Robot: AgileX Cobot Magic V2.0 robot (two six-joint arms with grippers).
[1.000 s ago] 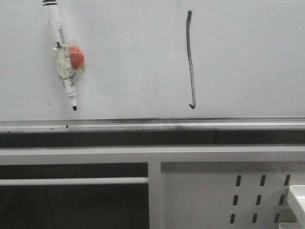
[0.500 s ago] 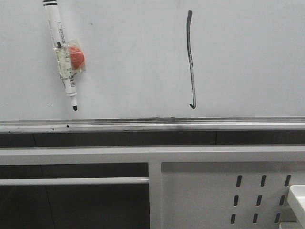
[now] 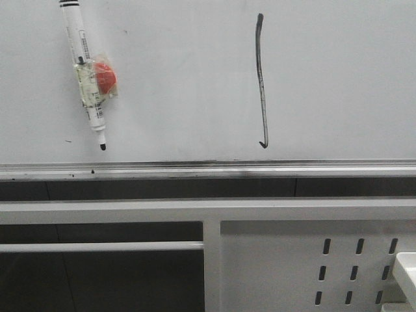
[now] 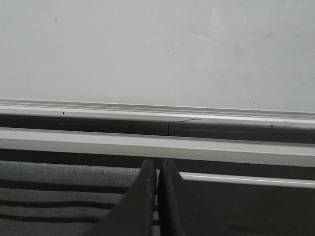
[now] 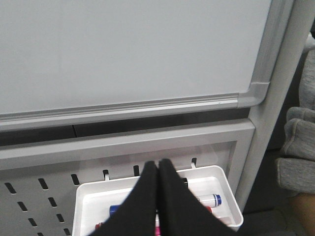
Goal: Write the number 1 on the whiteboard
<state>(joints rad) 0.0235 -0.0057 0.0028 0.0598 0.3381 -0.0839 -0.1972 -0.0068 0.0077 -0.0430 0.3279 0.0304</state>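
Note:
The whiteboard (image 3: pixel 182 84) fills the upper front view, with a silver rail (image 3: pixel 195 170) along its lower edge. The number 1 (image 3: pixel 261 81) is a thin dark grey, nearly vertical stroke with a small hook at its lower end, right of centre. A white marker (image 3: pixel 84 71) with a red magnet taped to it hangs on the board at upper left, tip down. My left gripper (image 4: pixel 157 164) is shut and empty, below the board's rail (image 4: pixel 157 109). My right gripper (image 5: pixel 158 164) is shut and empty, over a white tray (image 5: pixel 98 187). Neither gripper shows in the front view.
A white metal frame (image 3: pixel 260 260) with oval slots stands below the board. The tray holds several markers, one with a blue cap (image 5: pixel 214 199). The tray's corner (image 3: pixel 406 266) shows at lower right. Grey cloth (image 5: pixel 298 157) lies beside the frame's post (image 5: pixel 275 98).
The front view has shifted by a few pixels. The stroke and the hanging marker stay where they were.

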